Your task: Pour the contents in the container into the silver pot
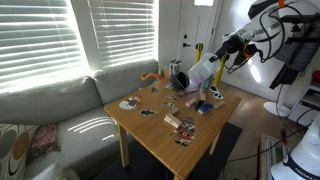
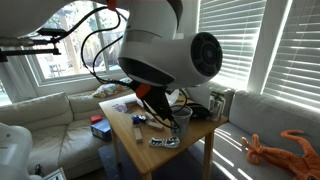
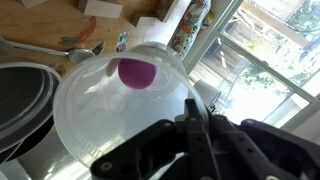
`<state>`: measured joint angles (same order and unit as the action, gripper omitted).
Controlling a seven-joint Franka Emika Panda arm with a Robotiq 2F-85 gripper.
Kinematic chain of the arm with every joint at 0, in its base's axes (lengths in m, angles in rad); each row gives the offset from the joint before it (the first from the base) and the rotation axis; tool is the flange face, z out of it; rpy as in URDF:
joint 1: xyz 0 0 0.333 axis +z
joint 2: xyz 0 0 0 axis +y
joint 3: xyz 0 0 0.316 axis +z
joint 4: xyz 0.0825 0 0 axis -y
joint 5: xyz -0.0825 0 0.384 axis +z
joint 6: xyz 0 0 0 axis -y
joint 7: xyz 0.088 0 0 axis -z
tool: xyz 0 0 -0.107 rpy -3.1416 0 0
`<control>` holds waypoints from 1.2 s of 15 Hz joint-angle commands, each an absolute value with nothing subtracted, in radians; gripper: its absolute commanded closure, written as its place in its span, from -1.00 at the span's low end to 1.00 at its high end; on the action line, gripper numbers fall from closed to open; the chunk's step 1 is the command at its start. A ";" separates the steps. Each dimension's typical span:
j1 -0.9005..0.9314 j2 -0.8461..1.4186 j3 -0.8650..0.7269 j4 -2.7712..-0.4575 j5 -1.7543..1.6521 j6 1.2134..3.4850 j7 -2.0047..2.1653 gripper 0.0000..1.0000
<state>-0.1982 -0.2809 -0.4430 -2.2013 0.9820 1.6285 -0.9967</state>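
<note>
My gripper (image 3: 195, 120) is shut on the container (image 3: 120, 105), a translucent whitish plastic cup. It is held tilted on its side above the table, and a magenta ball (image 3: 136, 71) shows inside it. In an exterior view the tilted cup (image 1: 200, 72) hangs at the end of the arm over the far side of the wooden table (image 1: 160, 140). The silver pot (image 3: 18, 100) lies at the left of the wrist view, its dark round rim just beside and below the cup. It also shows in an exterior view (image 1: 181, 80) next to the cup's mouth.
Small items are scattered over the table, among them a blue toy-like item (image 1: 205, 106) and a metal spoon (image 3: 75, 50). A grey sofa (image 1: 50, 110) flanks the table and an orange toy (image 2: 285, 148) lies on the sofa. Windows with blinds stand behind. The arm's body (image 2: 165, 50) blocks much of one view.
</note>
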 commanded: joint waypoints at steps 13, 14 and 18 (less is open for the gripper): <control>-0.273 -0.226 -0.426 -2.198 1.047 1.532 -1.195 0.98; -0.277 -0.223 -0.430 -2.197 1.050 1.520 -1.220 0.98; -0.295 -0.203 -0.438 -2.186 1.060 1.472 -1.283 0.98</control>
